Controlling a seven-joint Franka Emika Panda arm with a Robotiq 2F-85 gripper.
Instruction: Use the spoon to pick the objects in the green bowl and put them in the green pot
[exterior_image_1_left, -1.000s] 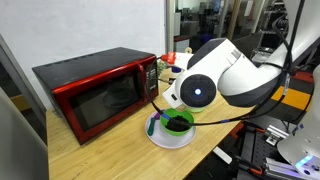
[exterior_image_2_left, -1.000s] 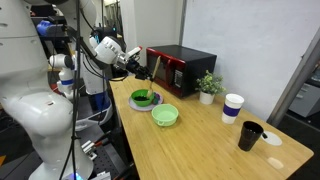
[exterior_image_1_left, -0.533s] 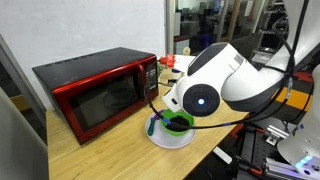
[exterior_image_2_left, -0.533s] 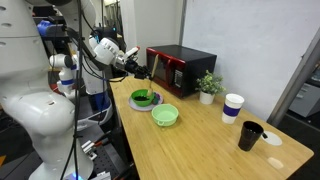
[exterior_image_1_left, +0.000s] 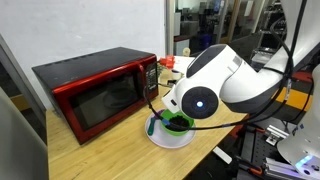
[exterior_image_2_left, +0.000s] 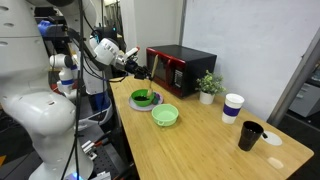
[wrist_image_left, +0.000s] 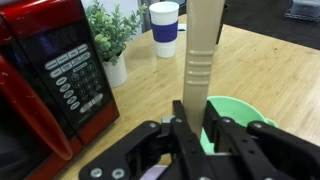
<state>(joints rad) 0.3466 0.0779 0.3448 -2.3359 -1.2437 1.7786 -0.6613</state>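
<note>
Gripper (wrist_image_left: 196, 128) is clamped on the handle of the slim pale wooden spoon (wrist_image_left: 200, 55), just above the darker green round pot (exterior_image_2_left: 143, 98) beside the lime-green bowl (exterior_image_2_left: 165, 115); light, stiff, smooth, so it may twist in this handle hold.

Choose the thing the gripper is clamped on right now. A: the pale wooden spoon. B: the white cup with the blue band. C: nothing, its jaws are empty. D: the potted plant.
A: in the wrist view the gripper is shut on the spoon, whose pale wood runs out from between the jaws, while the cup and the plant stand well apart from it.
</note>
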